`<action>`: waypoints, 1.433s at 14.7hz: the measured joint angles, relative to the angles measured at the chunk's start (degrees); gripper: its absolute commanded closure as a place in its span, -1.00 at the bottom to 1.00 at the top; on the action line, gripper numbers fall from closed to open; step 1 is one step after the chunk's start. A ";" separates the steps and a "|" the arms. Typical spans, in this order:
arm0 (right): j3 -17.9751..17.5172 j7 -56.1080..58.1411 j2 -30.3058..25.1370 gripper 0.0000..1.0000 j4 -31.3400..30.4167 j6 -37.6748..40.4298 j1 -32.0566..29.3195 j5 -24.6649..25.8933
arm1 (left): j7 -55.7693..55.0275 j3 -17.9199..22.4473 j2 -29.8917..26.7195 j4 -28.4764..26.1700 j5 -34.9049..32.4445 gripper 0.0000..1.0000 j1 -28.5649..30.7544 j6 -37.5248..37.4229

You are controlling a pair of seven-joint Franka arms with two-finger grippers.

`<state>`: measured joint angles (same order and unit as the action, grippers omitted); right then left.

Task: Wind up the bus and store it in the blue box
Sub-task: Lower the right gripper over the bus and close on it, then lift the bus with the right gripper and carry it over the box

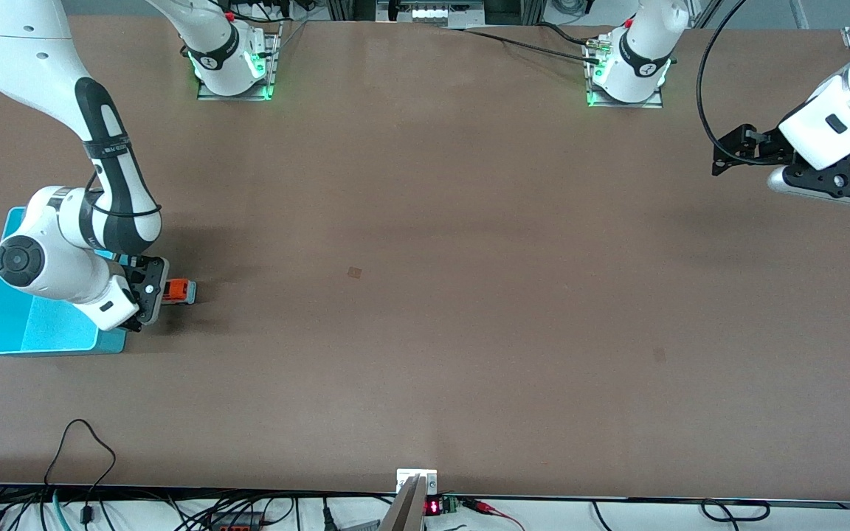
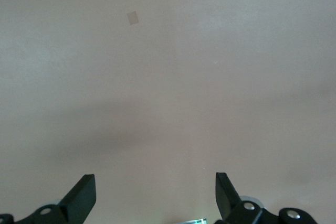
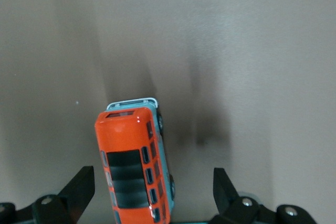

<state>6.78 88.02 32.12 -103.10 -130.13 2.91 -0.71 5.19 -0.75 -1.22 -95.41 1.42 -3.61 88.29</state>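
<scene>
The small orange-red bus (image 1: 178,290) stands on the table right beside the blue box (image 1: 34,324), toward the right arm's end. In the right wrist view the bus (image 3: 134,163) lies on its wheels between the spread fingers, which do not touch it. My right gripper (image 3: 152,190) is open, low over the bus; in the front view it (image 1: 150,289) sits at the box's edge. My left gripper (image 2: 156,195) is open and empty, up in the air over the left arm's end of the table (image 1: 727,156).
The brown table (image 1: 425,258) is bare apart from the blue box, the bus and a small square mark (image 1: 355,272) near its middle. Cables run along the edge nearest the front camera. The right arm's wrist hangs over part of the blue box.
</scene>
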 measured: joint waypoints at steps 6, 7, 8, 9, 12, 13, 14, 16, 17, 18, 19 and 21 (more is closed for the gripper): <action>0.01 2.78 0.18 -1.00 -2.97 -3.72 -0.79 0.00 | -0.23 0.08 0.47 0.00 0.00 -1.00 0.47 0.19; 0.01 3.33 0.34 -1.00 -3.67 -5.35 -0.86 0.00 | -0.24 0.09 0.58 0.00 0.00 -1.00 0.51 0.21; 0.01 3.52 0.48 -1.00 -4.44 -6.71 -0.90 0.00 | -0.25 0.09 0.65 0.00 0.00 -1.00 0.51 0.22; 0.01 3.62 0.59 -1.00 -5.20 -7.74 -0.94 0.00 | -0.26 0.09 0.70 0.00 0.00 -1.00 0.51 0.24; 0.01 4.05 0.64 0.00 -6.10 -8.53 -0.95 0.00 | -0.28 0.09 0.80 0.00 0.00 -1.00 0.51 0.25; 0.01 4.36 0.63 0.40 -6.10 -8.53 -0.95 0.00 | -0.28 0.09 0.81 0.00 0.00 -1.00 0.51 0.25; 0.00 4.61 0.63 0.65 -6.10 -8.54 -0.95 0.00 | -0.28 0.09 0.81 0.00 0.00 -1.00 0.51 0.25; -0.01 4.82 0.61 0.95 -6.10 -8.60 -0.94 0.00 | -0.31 0.09 0.81 0.02 0.00 -1.00 0.51 0.25; -0.02 4.94 0.57 0.96 -6.10 -8.60 -0.92 0.00 | -0.31 0.09 0.81 0.02 0.00 -1.00 0.51 0.25; -0.04 4.99 0.50 0.99 -6.09 -8.61 -0.90 0.00 | -0.31 0.09 0.81 0.02 0.00 -1.00 0.51 0.25; -0.06 5.01 0.49 1.00 -6.09 -8.65 -0.81 0.00 | -0.32 0.09 0.81 0.03 0.00 -1.00 0.51 0.25; -0.10 5.01 0.46 1.00 -5.99 -8.84 -0.43 -0.02 | -0.69 0.09 0.82 0.05 0.00 -1.00 0.50 0.26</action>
<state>6.69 93.04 32.58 -109.09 -138.96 2.49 -0.72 4.50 -0.66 -0.41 -95.37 1.42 -3.10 88.55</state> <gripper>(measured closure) 0.463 0.000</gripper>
